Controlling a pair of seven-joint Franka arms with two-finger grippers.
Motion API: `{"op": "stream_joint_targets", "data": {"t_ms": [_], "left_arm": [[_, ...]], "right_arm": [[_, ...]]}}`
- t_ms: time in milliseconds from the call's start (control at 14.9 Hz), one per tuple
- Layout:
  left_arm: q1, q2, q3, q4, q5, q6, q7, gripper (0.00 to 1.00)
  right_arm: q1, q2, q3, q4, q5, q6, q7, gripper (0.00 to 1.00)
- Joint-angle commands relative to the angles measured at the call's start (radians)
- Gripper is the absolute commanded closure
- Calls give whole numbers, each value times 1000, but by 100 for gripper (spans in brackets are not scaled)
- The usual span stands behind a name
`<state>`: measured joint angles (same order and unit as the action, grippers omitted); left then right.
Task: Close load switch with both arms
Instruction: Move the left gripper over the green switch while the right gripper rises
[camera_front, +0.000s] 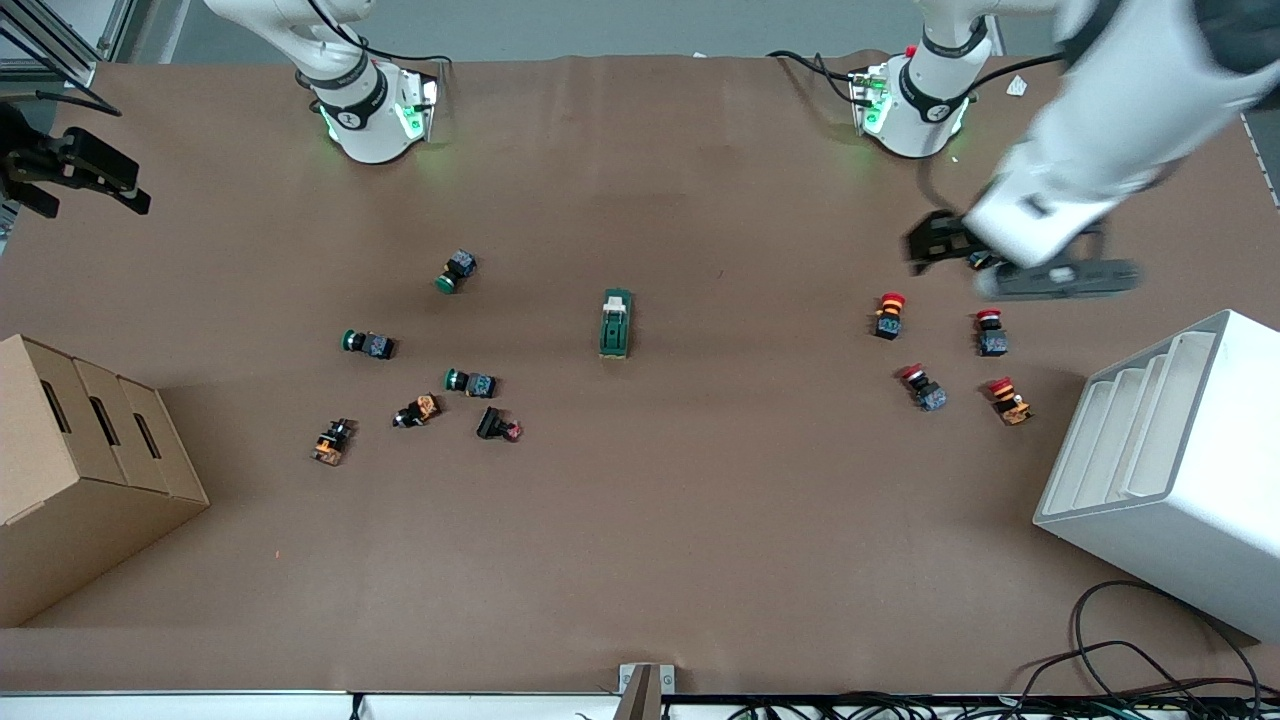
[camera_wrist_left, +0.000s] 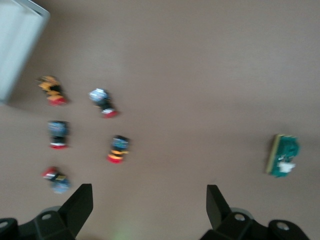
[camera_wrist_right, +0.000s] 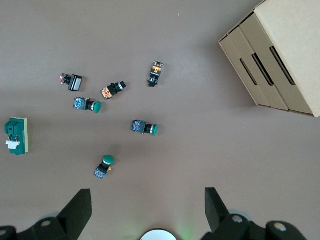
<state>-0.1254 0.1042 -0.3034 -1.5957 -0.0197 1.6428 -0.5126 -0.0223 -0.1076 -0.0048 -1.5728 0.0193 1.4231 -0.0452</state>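
Observation:
The load switch (camera_front: 616, 323), a dark green block with a cream lever at its end nearer the robots' bases, lies at the table's middle. It also shows in the left wrist view (camera_wrist_left: 283, 155) and the right wrist view (camera_wrist_right: 16, 136). My left gripper (camera_front: 938, 243) is up in the air over the table near the red buttons, toward the left arm's end; it is open and empty (camera_wrist_left: 148, 202). My right gripper (camera_front: 85, 170) hangs over the table's edge at the right arm's end, open and empty (camera_wrist_right: 148, 205). Both are well apart from the switch.
Several red-capped buttons (camera_front: 888, 315) lie toward the left arm's end, beside a white slotted rack (camera_front: 1170, 470). Green-capped buttons (camera_front: 457, 270) and small dark and orange parts (camera_front: 418, 410) lie toward the right arm's end, near a cardboard box (camera_front: 80, 460).

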Motion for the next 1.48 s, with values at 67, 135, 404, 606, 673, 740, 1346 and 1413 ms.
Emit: {"op": "stream_joint_targets", "data": {"t_ms": [67, 135, 404, 606, 673, 740, 1346, 1413], "left_arm": [[-120, 126, -37, 20, 24, 109, -251, 0], [-158, 143, -37, 20, 50, 136, -298, 0], [-318, 221, -39, -36, 214, 293, -487, 0], [-411, 300, -37, -63, 288, 411, -682, 1], [-443, 337, -39, -61, 373, 425, -737, 2], [-471, 371, -40, -60, 429, 443, -806, 2], [-698, 554, -40, -69, 915, 555, -1387, 3], [-720, 566, -40, -76, 958, 555, -1431, 3]], "right_arm": [[-7, 3, 0, 0, 2, -1, 16, 0], [-8, 14, 0, 0, -2, -1, 10, 0], [-11, 81, -3, 2, 2, 37, 7, 0], [-11, 173, -1, 8, 1, 56, 4, 0], [-5, 175, -1, -1, 5, 56, 11, 0], [-4, 177, 2, -10, 14, 54, 21, 0], [117, 174, 11, -212, 202, 210, 352, 0], [145, 174, 11, -234, 202, 238, 396, 0]]}}
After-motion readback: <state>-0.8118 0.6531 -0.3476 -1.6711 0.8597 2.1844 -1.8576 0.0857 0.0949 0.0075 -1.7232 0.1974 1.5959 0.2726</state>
